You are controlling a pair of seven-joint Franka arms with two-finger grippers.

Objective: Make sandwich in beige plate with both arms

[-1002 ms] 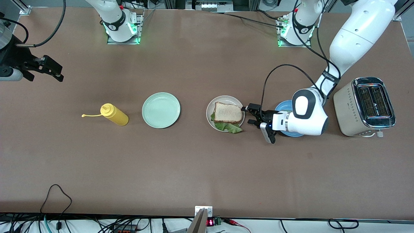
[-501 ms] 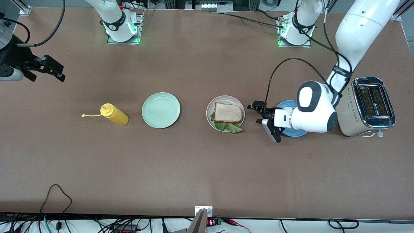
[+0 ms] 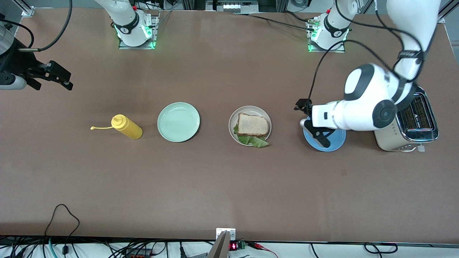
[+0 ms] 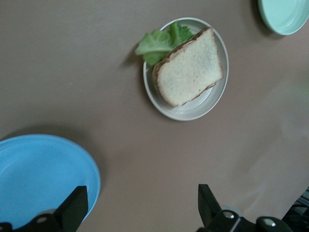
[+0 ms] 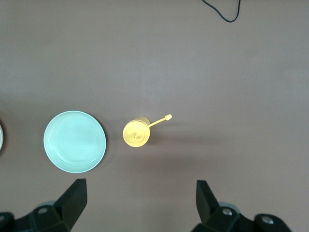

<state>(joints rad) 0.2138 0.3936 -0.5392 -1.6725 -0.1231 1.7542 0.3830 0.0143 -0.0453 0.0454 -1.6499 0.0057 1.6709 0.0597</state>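
The left gripper (image 3: 309, 120) hangs over the blue plate (image 3: 335, 143), its fingers (image 4: 72, 211) spread wide apart and holding nothing. Near it, toward the right arm's end of the table, sits the sandwich (image 3: 253, 124) on the beige plate (image 3: 233, 120). The top slice is squarish and pale with a thin brown crust, lying flat. A ruffled green lettuce leaf (image 3: 255, 141) sticks out from under it and spills over the plate's rim on the side nearer to the front camera. In the left wrist view the sandwich (image 4: 189, 67) fills most of the shallow round plate (image 4: 186, 112), with the lettuce (image 4: 160, 42) bunched at one edge.

Further toward the right arm's end stands the mint-green plate (image 3: 178, 122), bare, and past that a yellow squeeze bottle (image 3: 126, 127) with its thin nozzle pointing away from the plates. A cream-and-chrome toaster (image 3: 405, 123) stands just beside the blue plate at the left arm's end, partly covered by the left arm.

The right gripper (image 3: 59, 77) waits up in the air at the right arm's end of the table, its fingers (image 5: 72, 200) likewise parted and empty.
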